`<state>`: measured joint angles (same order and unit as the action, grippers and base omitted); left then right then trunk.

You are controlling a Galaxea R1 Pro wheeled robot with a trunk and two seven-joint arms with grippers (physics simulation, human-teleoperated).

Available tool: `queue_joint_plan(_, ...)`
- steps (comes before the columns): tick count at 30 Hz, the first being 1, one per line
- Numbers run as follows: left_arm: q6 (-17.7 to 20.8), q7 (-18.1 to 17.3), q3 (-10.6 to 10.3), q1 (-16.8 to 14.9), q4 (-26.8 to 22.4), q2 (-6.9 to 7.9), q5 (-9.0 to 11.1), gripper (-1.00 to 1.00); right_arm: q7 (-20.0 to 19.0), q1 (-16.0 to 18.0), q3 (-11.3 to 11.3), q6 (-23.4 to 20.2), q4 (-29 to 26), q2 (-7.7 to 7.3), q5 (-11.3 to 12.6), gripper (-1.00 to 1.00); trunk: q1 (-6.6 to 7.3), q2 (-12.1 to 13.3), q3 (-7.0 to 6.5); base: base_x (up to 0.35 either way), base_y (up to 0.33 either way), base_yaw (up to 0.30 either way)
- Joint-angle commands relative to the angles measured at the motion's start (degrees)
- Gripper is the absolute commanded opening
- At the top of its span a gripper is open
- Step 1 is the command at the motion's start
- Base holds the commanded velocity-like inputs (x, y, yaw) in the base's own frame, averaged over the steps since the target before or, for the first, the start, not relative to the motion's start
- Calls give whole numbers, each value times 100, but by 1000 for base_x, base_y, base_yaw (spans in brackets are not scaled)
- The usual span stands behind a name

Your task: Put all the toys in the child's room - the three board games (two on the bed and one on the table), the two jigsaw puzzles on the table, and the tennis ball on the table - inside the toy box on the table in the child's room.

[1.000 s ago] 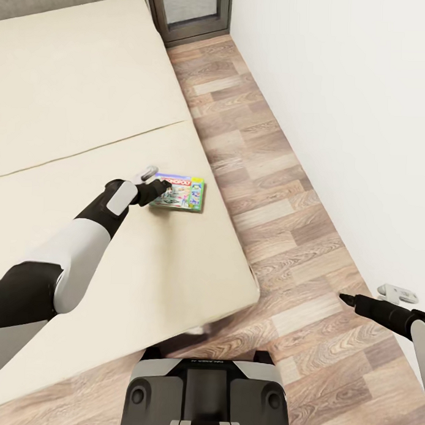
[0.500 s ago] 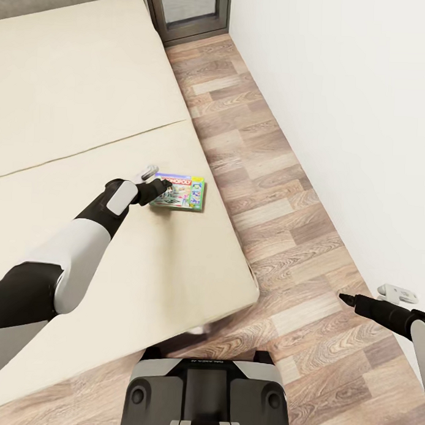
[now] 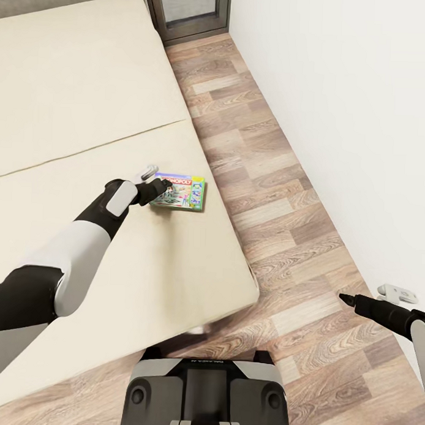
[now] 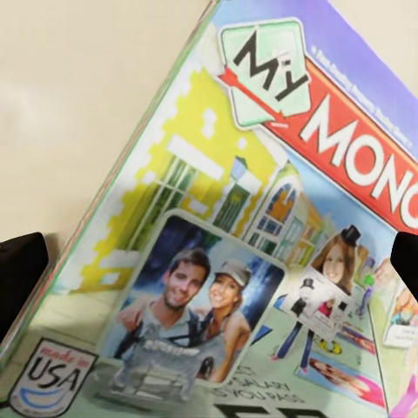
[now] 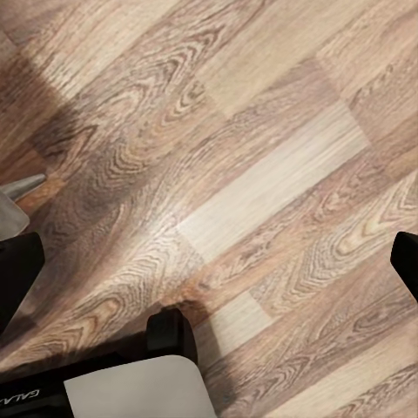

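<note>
A colourful Monopoly board game (image 3: pixel 182 193) lies flat on the cream bed (image 3: pixel 87 110), close to its right edge. My left gripper (image 3: pixel 162 187) hangs low over the box's left end. In the left wrist view the box lid (image 4: pixel 235 226) spans the picture, and the gripper (image 4: pixel 209 261) is open, with a dark fingertip at each side of the view and the lid between them. My right gripper (image 3: pixel 345 297) is out over the wooden floor at the right, open (image 5: pixel 209 270) and holding nothing. The toy box, table, puzzles and ball are out of view.
A strip of wood floor (image 3: pixel 269 178) runs between the bed and the white wall (image 3: pixel 351 107). A dark door frame (image 3: pixel 192 16) stands at the far end. My base (image 3: pixel 206 390) is at the bed's near corner.
</note>
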<state>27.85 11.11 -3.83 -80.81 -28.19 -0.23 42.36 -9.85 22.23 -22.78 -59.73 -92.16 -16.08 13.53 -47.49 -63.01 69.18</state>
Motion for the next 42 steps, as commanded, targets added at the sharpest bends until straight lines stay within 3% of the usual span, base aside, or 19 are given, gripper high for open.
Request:
queue_joint_plan(1,8,44,-26,3,76,1,184,100,-26,3,-7,-27,-4,0,-9,100,-26,-2,3,0,0,-6)
queue_joint_plan(20,46,71,-28,111,-156,5,172,100,-26,3,-7,-27,-4,0,-9,100,-26,-2,3,0,0,-115)
queue_joint_plan(42,48,68,-30,118,-169,5,175,100,-26,4,-7,-27,-4,0,-9,100,-26,-2,3,0,0,-17)
